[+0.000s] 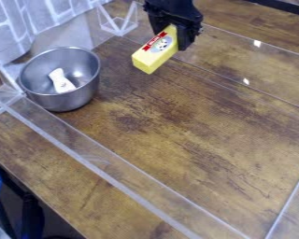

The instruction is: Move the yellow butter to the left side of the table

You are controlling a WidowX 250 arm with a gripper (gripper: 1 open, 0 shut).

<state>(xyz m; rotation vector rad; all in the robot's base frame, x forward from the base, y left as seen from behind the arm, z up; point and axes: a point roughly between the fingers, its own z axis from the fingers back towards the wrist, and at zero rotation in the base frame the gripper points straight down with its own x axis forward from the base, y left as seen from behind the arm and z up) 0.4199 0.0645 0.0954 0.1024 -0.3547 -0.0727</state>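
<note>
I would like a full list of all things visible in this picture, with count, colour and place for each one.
butter: one, yellow block with a red and white label, upper middle of the table, tilted, held at its upper end.
bowl: one, silver metal, left side of the table; a small pale object lies inside, too unclear to name.
table: one, dark brown wood, fills most of the view.
clear barrier: transparent walls, along the table edges.
cloth: one, grey with white lines, upper left corner behind the bowl.
gripper: one, black, top centre, fingers shut on the butter.
</note>
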